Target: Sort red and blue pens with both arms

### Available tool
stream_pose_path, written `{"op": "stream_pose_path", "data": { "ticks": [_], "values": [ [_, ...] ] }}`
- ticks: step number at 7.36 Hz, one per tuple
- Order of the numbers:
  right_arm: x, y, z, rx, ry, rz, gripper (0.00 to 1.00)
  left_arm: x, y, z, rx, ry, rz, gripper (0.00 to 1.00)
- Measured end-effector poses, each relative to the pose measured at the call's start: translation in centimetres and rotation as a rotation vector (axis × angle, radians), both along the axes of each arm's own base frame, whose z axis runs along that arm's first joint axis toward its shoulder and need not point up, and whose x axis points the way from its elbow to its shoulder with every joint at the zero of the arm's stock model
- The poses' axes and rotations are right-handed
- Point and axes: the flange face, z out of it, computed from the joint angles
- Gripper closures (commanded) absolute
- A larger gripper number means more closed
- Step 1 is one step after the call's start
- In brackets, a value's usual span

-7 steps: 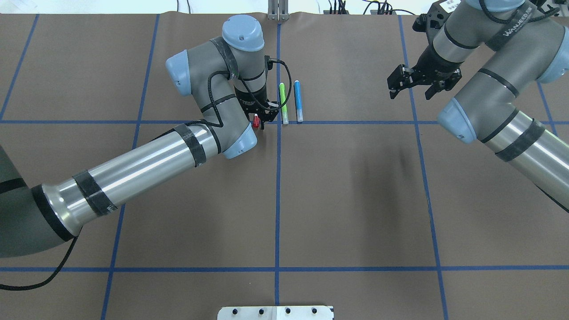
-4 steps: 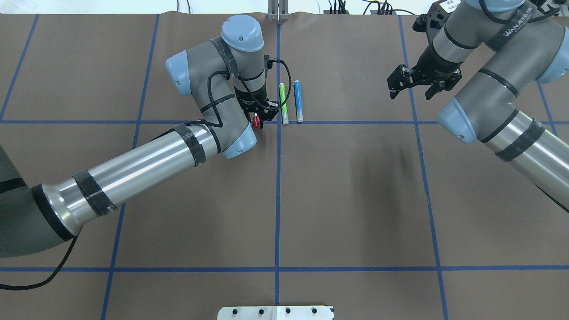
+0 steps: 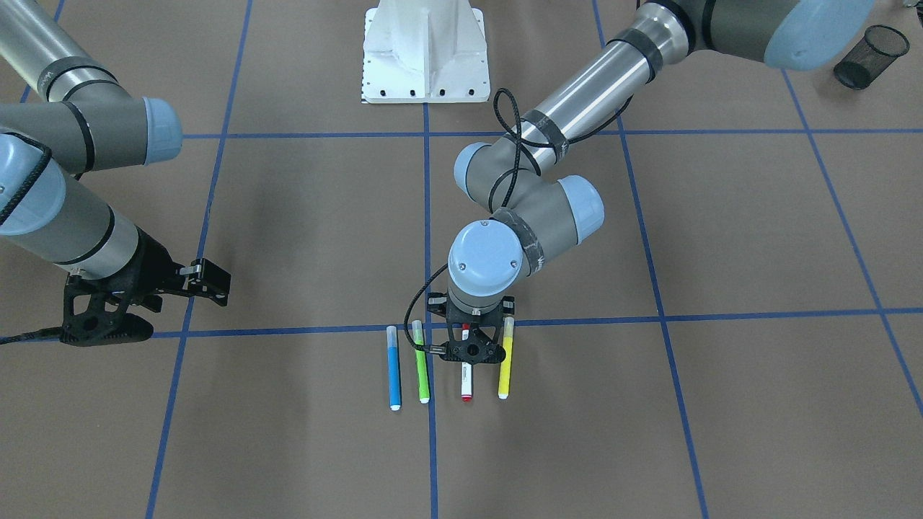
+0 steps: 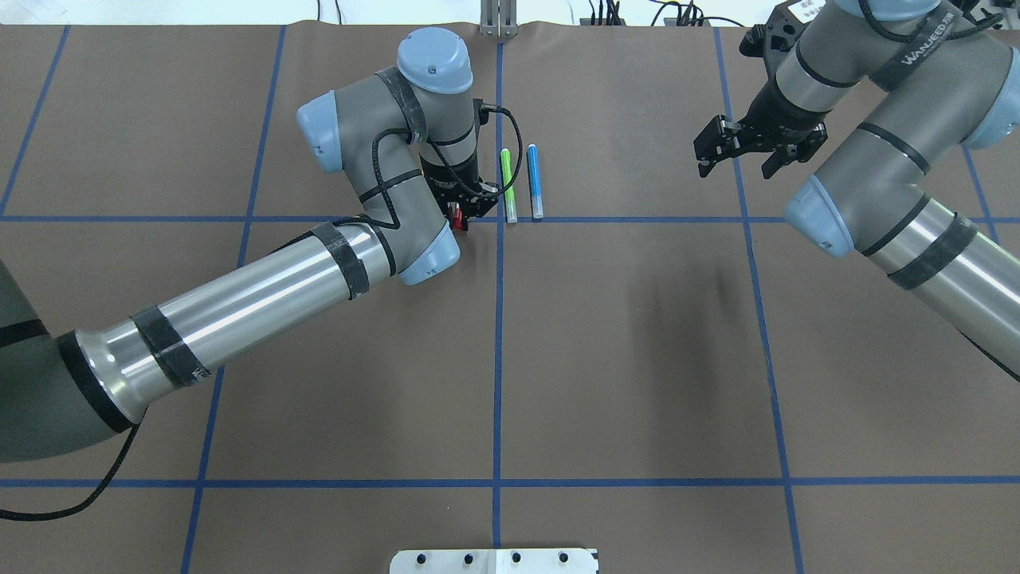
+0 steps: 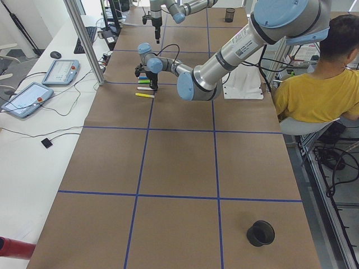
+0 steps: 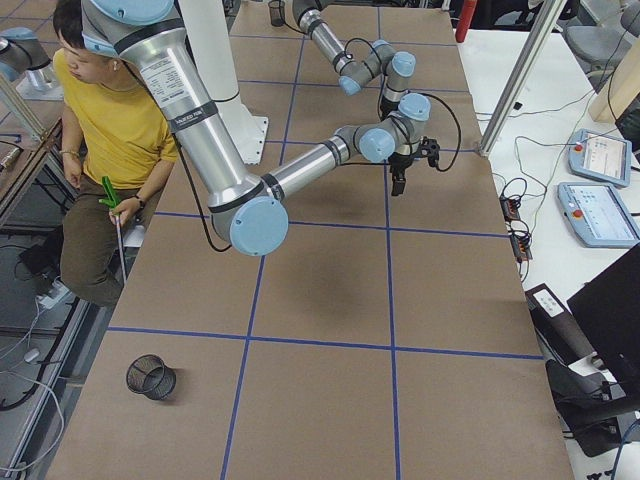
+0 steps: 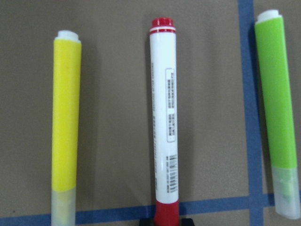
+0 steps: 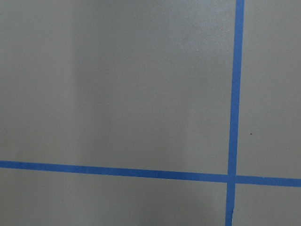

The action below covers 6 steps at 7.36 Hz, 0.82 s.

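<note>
The red pen (image 7: pixel 164 122), white-barrelled with printed text, lies on the brown table between a yellow marker (image 7: pixel 66 127) and a green marker (image 7: pixel 277 94). My left gripper (image 3: pixel 472 347) stands straight down over it, closing on its red cap (image 4: pixel 457 217); the pen's far end (image 3: pixel 466 382) sticks out on the table. The blue pen (image 3: pixel 393 367) lies parallel beside the green marker (image 3: pixel 422 364), with nothing touching it. My right gripper (image 4: pixel 739 163) hangs open and empty above the table, well to the side of the pens. Only bare paper and blue tape lines fill the right wrist view.
A black mesh cup (image 3: pixel 869 54) stands at a table corner on the left arm's side, and another (image 6: pixel 150 375) at the right end. The white robot base (image 3: pixel 425 50) sits mid-table edge. A seated person (image 5: pixel 314 89) is beside the table.
The left gripper's fingers have closed in on the red cap, which now shows less. The right arm has barely moved.
</note>
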Motion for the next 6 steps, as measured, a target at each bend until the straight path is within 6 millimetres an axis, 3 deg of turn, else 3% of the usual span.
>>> {"op": "stream_pose_path", "data": {
  "ticks": [3, 6],
  "values": [
    [0.0, 0.0, 0.0, 0.001, 0.000, 0.000, 0.00, -0.5, 0.3, -1.5, 0.020, 0.021, 0.000, 1.00],
    [0.0, 0.0, -0.1, 0.003, -0.002, 0.000, 0.00, -3.4, 2.0, -4.6, 0.042, 0.047, 0.001, 1.00]
  ]
}}
